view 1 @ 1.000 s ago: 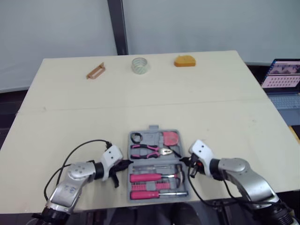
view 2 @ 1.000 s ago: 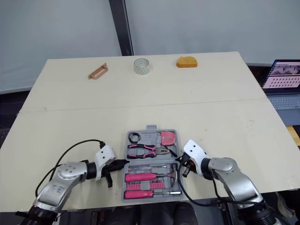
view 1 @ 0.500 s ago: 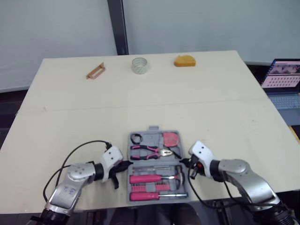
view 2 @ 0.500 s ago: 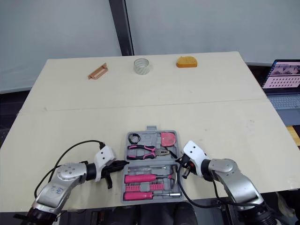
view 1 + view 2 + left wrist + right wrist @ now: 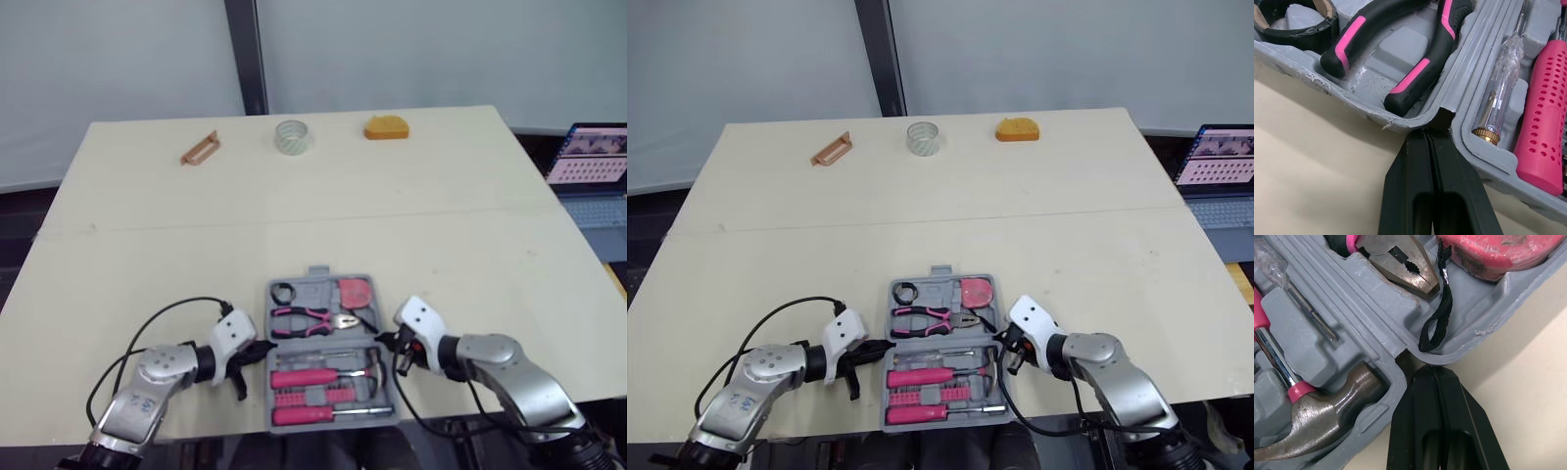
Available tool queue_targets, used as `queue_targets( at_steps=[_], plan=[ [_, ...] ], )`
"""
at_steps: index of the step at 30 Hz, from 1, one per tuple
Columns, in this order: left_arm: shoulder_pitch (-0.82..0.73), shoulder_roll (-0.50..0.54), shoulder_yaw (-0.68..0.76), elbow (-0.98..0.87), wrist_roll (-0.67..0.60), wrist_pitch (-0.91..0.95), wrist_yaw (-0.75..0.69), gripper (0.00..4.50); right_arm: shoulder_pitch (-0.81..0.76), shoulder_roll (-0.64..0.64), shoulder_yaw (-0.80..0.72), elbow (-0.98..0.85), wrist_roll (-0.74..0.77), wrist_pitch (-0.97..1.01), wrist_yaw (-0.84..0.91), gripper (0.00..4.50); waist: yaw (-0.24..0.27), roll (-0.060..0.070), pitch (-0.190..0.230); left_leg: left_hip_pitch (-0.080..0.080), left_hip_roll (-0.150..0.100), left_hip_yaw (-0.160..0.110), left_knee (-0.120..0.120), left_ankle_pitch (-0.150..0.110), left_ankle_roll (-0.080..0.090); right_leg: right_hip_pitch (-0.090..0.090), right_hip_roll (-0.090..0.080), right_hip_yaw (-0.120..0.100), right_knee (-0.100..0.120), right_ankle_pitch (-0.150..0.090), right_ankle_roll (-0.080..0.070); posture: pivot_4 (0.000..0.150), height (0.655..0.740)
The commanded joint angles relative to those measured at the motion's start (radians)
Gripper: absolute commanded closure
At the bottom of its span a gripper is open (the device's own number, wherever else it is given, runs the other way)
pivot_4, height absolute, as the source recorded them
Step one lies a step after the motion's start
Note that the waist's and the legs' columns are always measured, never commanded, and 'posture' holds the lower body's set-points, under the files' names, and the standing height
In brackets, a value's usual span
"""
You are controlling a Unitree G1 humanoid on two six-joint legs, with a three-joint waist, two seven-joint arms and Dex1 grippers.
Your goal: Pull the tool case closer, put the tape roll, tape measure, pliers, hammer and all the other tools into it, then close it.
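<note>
The left gripper (image 5: 1429, 135) has its two black fingers pressed flat together, holding nothing between them. Its tip sits in the notch on the left side of the tool case (image 5: 318, 270), where the two halves meet. The right gripper (image 5: 1422, 373) is likewise closed with no gap, its tip against the matching notch on the case's right side.

The case lies open and flat between the two grippers, at the near edge of the table (image 5: 441, 225). Its long axis runs from the robot outward, the fold line runs left to right, and its handle tab points away from the robot.

In the far half:
- The black tape roll (image 5: 284, 291) sits at the left.
- The pink tape measure (image 5: 357, 291) sits at the right.
- The pliers (image 5: 312, 317) lie crosswise, handles to the left and nose to the right.

In the near half:
- The hammer (image 5: 323, 377) lies crosswise, pink handle to the left and head to the right.
- The pink-handled screwdriver (image 5: 328, 415) lies crosswise nearest the robot, shaft pointing right.

Well apart, along the table's far edge, stand a tan handle-shaped piece (image 5: 200, 149), a clear tape roll (image 5: 292, 136) and an orange rounded object (image 5: 386, 128). A laptop (image 5: 588, 157) shows beyond the table's right side.
</note>
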Motion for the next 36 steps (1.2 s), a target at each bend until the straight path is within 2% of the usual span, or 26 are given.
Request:
queue_targets(
  at_steps=[1,9,14,18,22,28,36],
  plan=[
    [0.005,0.016,-0.004,0.030,0.003,-0.007,-0.006,4.44,-0.002,0.007,0.007,-0.042,0.030,-0.022,0.018,4.50,0.000,0.000,0.000,0.000,0.000,0.000,0.000,0.000,0.000,0.000,0.000,0.000,0.000,0.000,0.000,0.150,0.7400],
    [0.003,0.106,0.106,0.066,-0.028,-0.044,-0.029,4.44,0.004,-0.047,-0.055,-0.005,0.032,-0.068,0.035,4.50,-0.003,0.000,0.000,0.000,0.000,0.000,0.000,0.000,0.000,0.000,0.000,0.000,0.000,0.000,0.000,0.150,0.7400],
    [0.063,0.179,0.265,-0.064,-0.229,-0.020,-0.174,4.44,0.008,-0.089,-0.154,-0.013,0.093,-0.083,0.064,4.50,-0.001,-0.002,0.001,-0.001,0.000,0.000,0.000,0.000,0.000,-0.001,0.000,0.000,0.000,0.000,0.000,0.150,0.7400],
    [0.154,0.225,0.300,-0.186,-0.323,-0.030,-0.276,4.44,-0.032,-0.074,-0.224,-0.004,0.176,-0.050,0.077,4.50,-0.001,-0.002,0.002,-0.001,0.000,0.000,0.000,0.000,0.000,-0.001,0.000,0.000,0.000,0.000,0.000,0.150,0.7400],
    [0.231,0.204,0.229,-0.231,-0.266,-0.172,-0.305,4.44,-0.097,-0.045,-0.238,0.025,0.233,-0.016,0.066,4.50,-0.002,-0.002,0.002,-0.001,0.001,0.000,0.000,0.000,0.000,-0.001,0.000,0.000,0.000,0.000,0.000,0.150,0.7400],
    [0.180,0.100,0.033,-0.077,-0.071,-0.442,-0.266,4.44,-0.180,0.005,-0.219,0.106,0.238,-0.020,0.052,4.50,0.004,-0.002,0.002,-0.001,0.000,0.001,0.001,0.000,0.000,-0.001,0.000,0.000,0.000,0.000,0.000,0.150,0.7400],
    [0.091,0.026,-0.064,0.059,0.002,-0.551,-0.226,4.44,-0.231,0.002,-0.211,0.184,0.233,-0.011,0.060,4.50,-0.001,-0.002,0.002,-0.001,0.000,0.001,0.000,0.000,0.000,-0.001,0.000,0.000,0.001,0.000,0.000,0.150,0.7400]
  ],
)
